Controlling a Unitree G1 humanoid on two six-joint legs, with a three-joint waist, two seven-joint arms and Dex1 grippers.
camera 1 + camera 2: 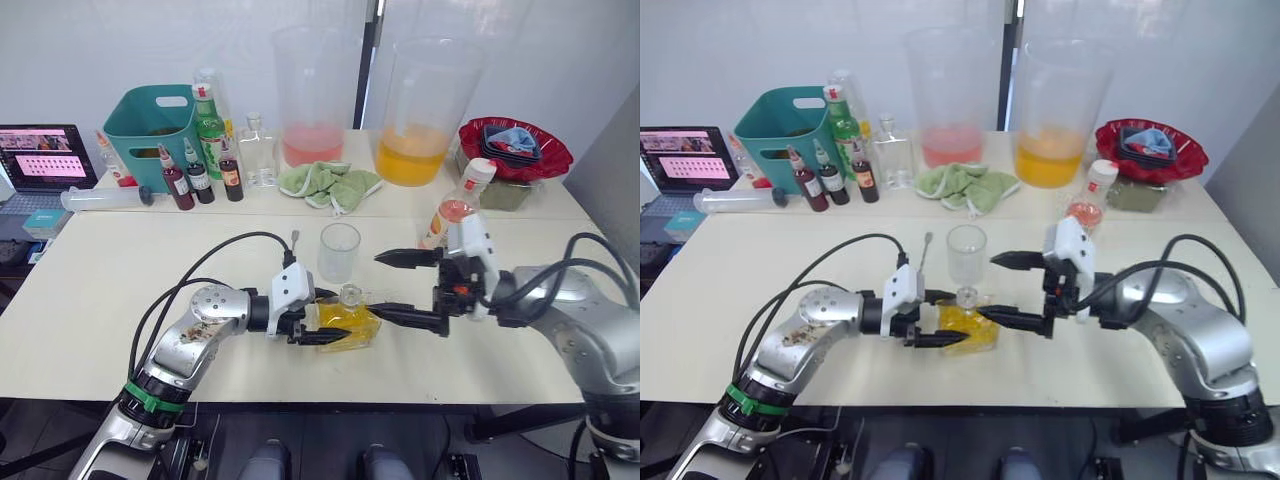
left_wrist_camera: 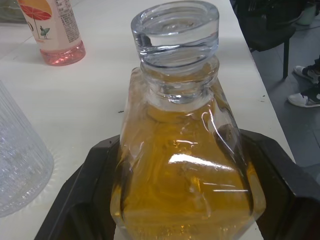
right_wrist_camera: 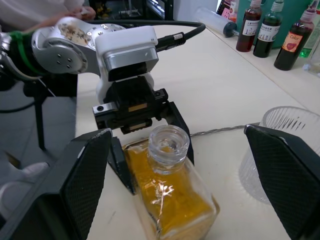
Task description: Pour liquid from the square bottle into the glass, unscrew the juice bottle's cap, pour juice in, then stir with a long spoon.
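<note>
So the left gripper (image 1: 318, 331) is clamped on the square bottle (image 1: 350, 322), its yellow liquid (image 2: 185, 190) glowing amber. The right gripper (image 1: 400, 288), fingers spread wide, sits at its 3 o'clock, with the glass (image 1: 339, 251) at 12.

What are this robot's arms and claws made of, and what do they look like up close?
Rounded silver metal arm shells, the left one scuffed with a green band. Loose black cables loop to white wrist blocks. The left gripper and the right gripper each have two tapered black fingers with cross-hatched pads.
</note>
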